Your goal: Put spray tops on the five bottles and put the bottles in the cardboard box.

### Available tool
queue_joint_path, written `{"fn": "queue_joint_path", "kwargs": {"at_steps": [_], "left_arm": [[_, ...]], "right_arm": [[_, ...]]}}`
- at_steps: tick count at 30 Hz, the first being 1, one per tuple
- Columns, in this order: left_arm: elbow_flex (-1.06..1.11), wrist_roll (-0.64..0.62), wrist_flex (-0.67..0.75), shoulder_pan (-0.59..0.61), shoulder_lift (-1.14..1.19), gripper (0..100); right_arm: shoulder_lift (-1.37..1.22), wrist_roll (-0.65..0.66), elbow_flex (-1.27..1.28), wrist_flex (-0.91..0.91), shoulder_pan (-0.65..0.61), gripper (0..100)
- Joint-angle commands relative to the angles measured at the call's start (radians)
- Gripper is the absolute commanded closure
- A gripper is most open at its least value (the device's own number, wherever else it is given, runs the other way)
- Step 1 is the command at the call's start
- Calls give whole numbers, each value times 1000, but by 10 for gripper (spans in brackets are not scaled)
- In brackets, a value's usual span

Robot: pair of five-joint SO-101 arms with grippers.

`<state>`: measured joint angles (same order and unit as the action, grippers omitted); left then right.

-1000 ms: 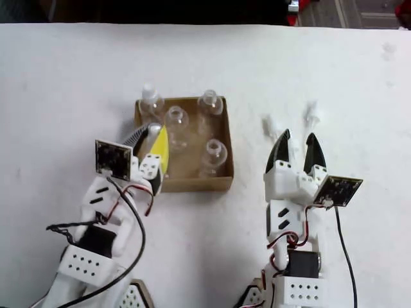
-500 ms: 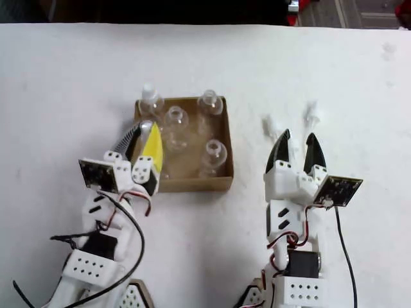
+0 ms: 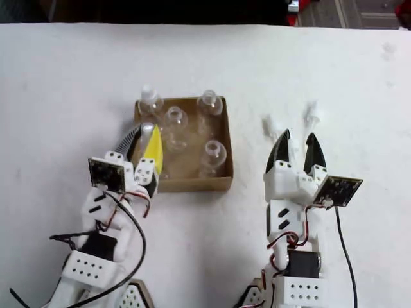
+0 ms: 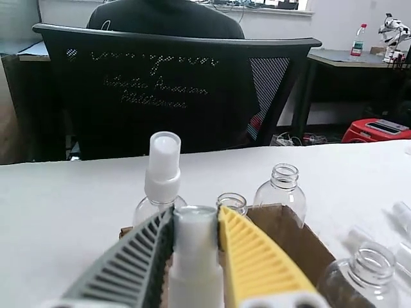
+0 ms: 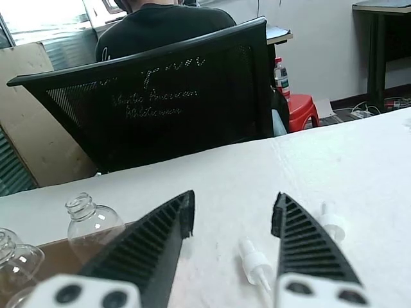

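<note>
The cardboard box (image 3: 192, 183) sits mid-table. A clear bottle with a white spray top (image 3: 149, 99) stands at its far left corner. Three open-necked bottles (image 3: 174, 119) (image 3: 208, 102) (image 3: 214, 153) stand inside. My left gripper (image 3: 145, 136) is over the box's left wall, shut on another capped bottle (image 4: 194, 256), just in front of the first capped bottle (image 4: 162, 173). My right gripper (image 3: 297, 141) rests open on the table to the right of the box, nothing between its fingers. Three loose spray tops (image 3: 268, 125) (image 3: 311, 114) lie around its fingertips (image 5: 253, 260) (image 5: 331, 224).
White table all round the box, with free room to the far side and far right. A black mesh chair (image 4: 173, 83) stands past the table's far edge. The right arm's body (image 3: 292, 212) occupies the near right.
The left arm's wrist has drawn back toward the near edge and turned a little, with the capped bottle still in its gripper. The right arm has kept still.
</note>
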<state>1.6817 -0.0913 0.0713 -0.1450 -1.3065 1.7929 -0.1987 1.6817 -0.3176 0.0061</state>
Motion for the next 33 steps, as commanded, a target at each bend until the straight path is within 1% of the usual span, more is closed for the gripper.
{"fn": "queue_joint_path", "kwargs": {"at_steps": [1,12,14,17,19,26,33], "left_arm": [[15,15,-43,18,7,979],[15,15,-48,15,7,972],[15,15,-48,18,7,932],[15,15,-48,18,7,828],[15,14,-48,18,7,793],[14,15,-38,18,7,884],[12,15,-38,18,7,886]], "right_arm": [[2,15,9,-2,-2,819],[2,15,9,-1,-1,819],[2,15,9,-1,-1,819],[2,15,9,1,-1,819],[2,15,9,1,-1,819],[2,15,9,1,-1,819],[2,15,9,1,-1,819]]}}
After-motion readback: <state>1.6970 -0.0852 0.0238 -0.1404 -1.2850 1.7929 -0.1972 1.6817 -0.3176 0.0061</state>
